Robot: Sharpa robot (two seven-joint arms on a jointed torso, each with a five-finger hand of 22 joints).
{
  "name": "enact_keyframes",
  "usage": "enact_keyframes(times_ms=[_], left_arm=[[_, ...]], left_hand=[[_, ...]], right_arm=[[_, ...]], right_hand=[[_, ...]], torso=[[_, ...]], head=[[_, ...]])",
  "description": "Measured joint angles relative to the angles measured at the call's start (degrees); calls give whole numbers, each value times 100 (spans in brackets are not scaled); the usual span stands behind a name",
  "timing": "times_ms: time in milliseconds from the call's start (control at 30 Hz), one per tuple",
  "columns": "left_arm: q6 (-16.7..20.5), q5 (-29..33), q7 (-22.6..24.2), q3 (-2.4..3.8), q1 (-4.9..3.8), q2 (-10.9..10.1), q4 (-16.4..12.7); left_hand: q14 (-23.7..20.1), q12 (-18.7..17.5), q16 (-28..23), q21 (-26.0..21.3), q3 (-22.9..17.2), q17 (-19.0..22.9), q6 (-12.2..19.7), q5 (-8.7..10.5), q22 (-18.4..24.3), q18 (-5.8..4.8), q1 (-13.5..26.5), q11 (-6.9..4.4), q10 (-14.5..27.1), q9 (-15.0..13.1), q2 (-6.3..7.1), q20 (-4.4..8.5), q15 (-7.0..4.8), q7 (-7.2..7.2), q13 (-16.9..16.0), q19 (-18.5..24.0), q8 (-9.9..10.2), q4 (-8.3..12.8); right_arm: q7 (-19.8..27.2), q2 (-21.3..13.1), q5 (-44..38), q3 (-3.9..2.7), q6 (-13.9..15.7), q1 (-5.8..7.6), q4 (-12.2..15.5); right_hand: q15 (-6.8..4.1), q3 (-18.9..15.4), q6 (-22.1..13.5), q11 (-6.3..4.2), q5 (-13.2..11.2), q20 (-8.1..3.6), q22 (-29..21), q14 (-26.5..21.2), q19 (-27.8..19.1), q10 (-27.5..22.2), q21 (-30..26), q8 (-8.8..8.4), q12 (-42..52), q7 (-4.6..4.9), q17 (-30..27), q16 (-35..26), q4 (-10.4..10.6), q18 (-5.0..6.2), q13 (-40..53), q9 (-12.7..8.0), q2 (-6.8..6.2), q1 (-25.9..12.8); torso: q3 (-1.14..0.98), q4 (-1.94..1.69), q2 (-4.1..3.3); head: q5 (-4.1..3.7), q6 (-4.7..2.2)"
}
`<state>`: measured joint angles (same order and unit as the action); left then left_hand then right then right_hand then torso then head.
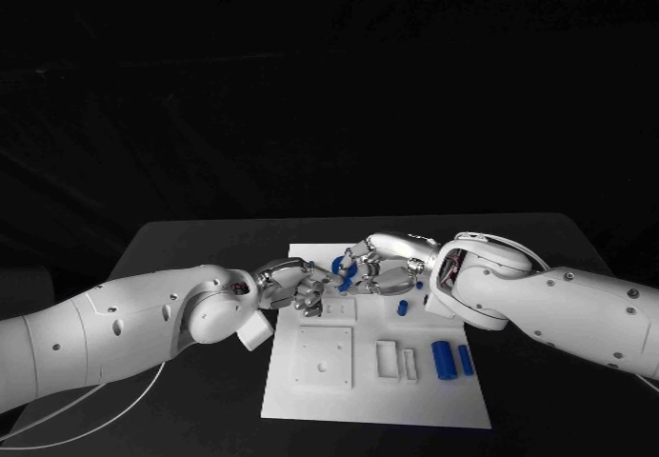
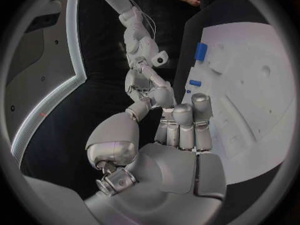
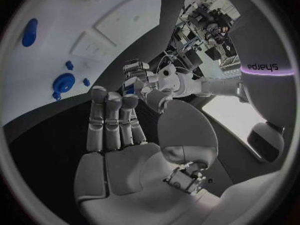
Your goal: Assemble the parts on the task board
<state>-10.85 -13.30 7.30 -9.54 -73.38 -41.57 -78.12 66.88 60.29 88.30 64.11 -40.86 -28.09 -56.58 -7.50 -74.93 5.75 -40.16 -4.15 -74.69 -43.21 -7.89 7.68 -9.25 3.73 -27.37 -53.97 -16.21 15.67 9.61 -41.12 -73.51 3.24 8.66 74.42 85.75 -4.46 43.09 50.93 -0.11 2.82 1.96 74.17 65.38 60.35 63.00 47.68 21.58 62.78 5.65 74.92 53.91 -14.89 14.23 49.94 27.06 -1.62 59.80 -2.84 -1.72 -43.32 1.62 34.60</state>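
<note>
White plate, the task board [image 1: 329, 390], lies flat in the middle of the black table [image 1: 179, 238], and we see the blue parts spread over it. Two blue cylinders [image 1: 442, 358] lie side by side near the board's right edge, beside a pair of pale rectangular recesses. A small blue peg [image 1: 403, 307] sits further up the board, just below our right hand. In the right wrist view a round blue part [image 3: 63, 82] rests on the board with little blue pieces close around it, and a long blue part [image 3: 29, 32] lies well apart from them.

Our two hands meet above the far end of the board. The left hand [image 1: 300, 286] comes in from the left, and the right hand [image 1: 388, 265] from the right, fingertips near each other. A blue piece [image 1: 348, 271] shows between them, and in the right wrist view something blue sits at the left hand's fingertips; we think the left hand holds it, though the view is too small to be sure. Our right hand's fingers [image 3: 112, 120] are bent and close together, most likely holding that blue piece too. The left hand's fingers [image 2: 184, 125] lie side by side and bent forward in its own wrist view.
</note>
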Motion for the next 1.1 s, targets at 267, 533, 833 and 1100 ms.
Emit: enact_keyframes(times_ms=[267,533,833,1100], left_arm=[[271,-154,55,-1,0,6,-72],[583,-368,109,0,1,10,-129],[814,-540,179,-6,6,8,-169],[947,-613,215,-6,6,8,-173]], left_hand=[[2,0,0,23,-81,2,0,-415,1,-11,-1,-72,-38,-127,103,24,-2,0,18,-106,-81,54],[23,0,0,23,-99,5,-1,-808,1,-46,-212,-106,-72,-123,314,61,-23,-1,32,-144,-330,37],[29,0,0,23,-128,12,-2,-910,2,-46,-336,-106,-72,-119,437,41,-28,-2,48,-164,-404,-13],[32,0,0,23,-131,12,-3,-911,2,-48,-359,-123,-92,-119,459,61,-32,-3,52,-185,-404,-29]], right_arm=[[-47,-9,-4,-1,19,1,-5],[-94,-19,-6,-1,20,0,2],[-141,-32,-10,2,22,-2,9],[-161,-45,-50,2,65,-14,7]], right_hand=[[0,-116,0,-11,427,0,-7,0,0,29,0,38,-22,0,-21,0,19,-4,-7,71,-131,-246],[0,-793,0,-40,1080,0,-7,0,0,60,0,39,-44,0,-34,0,-124,-9,-7,127,-153,-628],[1,-1189,0,-31,1321,-11,-25,1,-12,70,0,-8,-67,0,-55,0,-157,-12,1,161,-178,-770],[1,-1204,1,-43,1321,-33,-30,0,-12,57,0,-30,-67,0,-60,0,-173,-38,1,160,-178,-769]], torso=[[-2,5,0],[-4,7,0],[-2,5,0],[-2,5,1]], head=[[9,-18],[2,-22],[-7,-5],[-7,-4]])
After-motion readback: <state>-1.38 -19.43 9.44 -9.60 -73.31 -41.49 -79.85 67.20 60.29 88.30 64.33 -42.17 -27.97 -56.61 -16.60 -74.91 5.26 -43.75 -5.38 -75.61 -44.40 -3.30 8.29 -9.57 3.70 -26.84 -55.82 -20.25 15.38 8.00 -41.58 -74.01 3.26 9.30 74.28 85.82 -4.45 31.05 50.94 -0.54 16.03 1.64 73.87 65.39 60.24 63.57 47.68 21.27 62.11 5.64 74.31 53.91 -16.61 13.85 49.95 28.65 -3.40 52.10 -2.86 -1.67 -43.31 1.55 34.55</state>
